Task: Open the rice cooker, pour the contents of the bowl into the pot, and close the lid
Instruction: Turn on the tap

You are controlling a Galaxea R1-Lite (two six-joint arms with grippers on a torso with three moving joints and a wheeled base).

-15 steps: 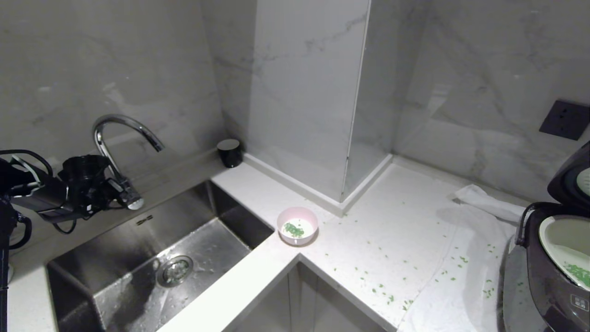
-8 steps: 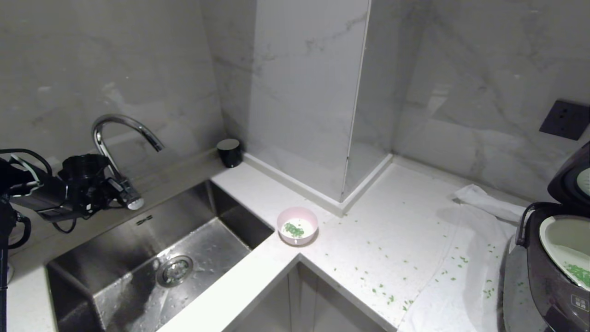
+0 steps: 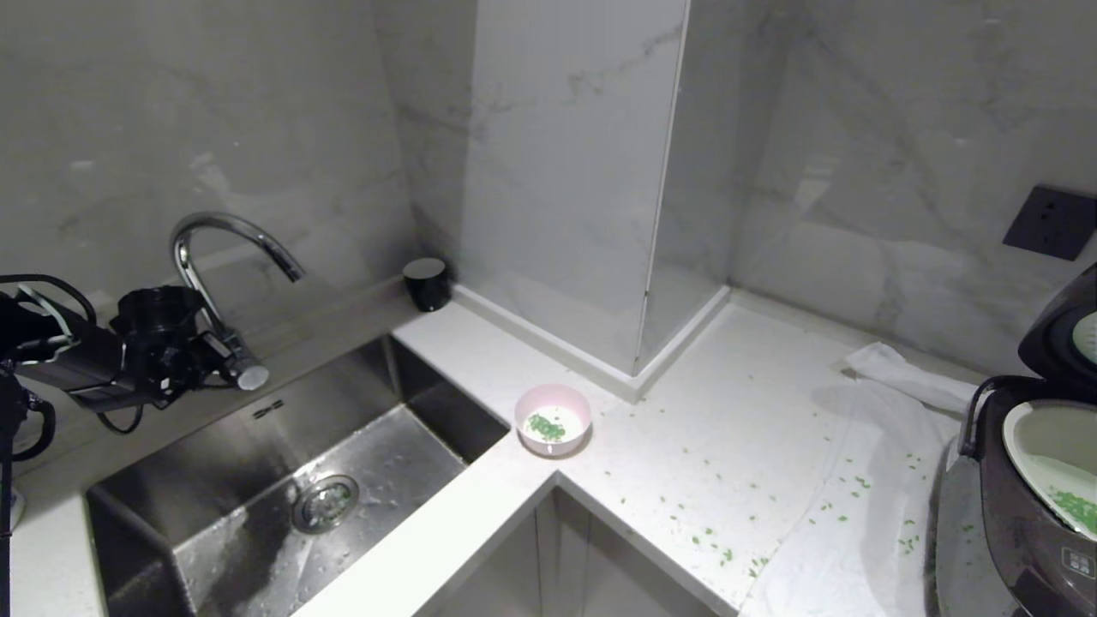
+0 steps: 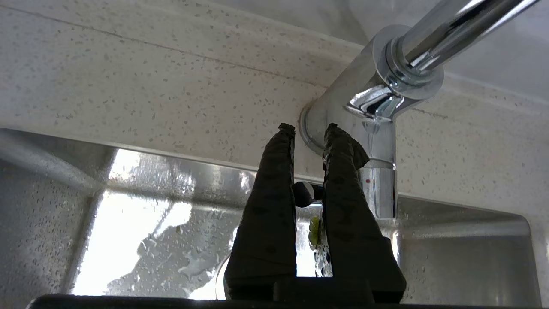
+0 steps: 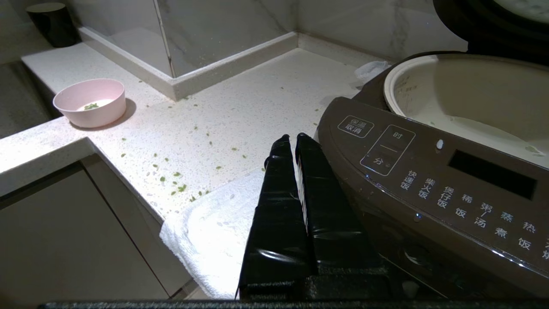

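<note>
While the left gripper is hanging over the back of the steel sink, its fingers are sitting nearly together, clamped on the small lever of the chrome faucet, so the task's things are lying well away from it, off to the robot's right. Sitting upright on the white counter, the pale pink bowl is resting just beside the sink's near corner, mouth facing up, with a few green bits lying in its bottom; being round, it is showing no long axis. More green bits are lying scattered across the counter and on the white towel. Well apart from the bowl, at the far right edge, the rice cooker is standing on that towel with its lid tilted up and back, and the pot is lying open with green bits inside. Pressed fully together and holding nothing, the right gripper is hanging just beside the cooker's front panel, above the towel.
</note>
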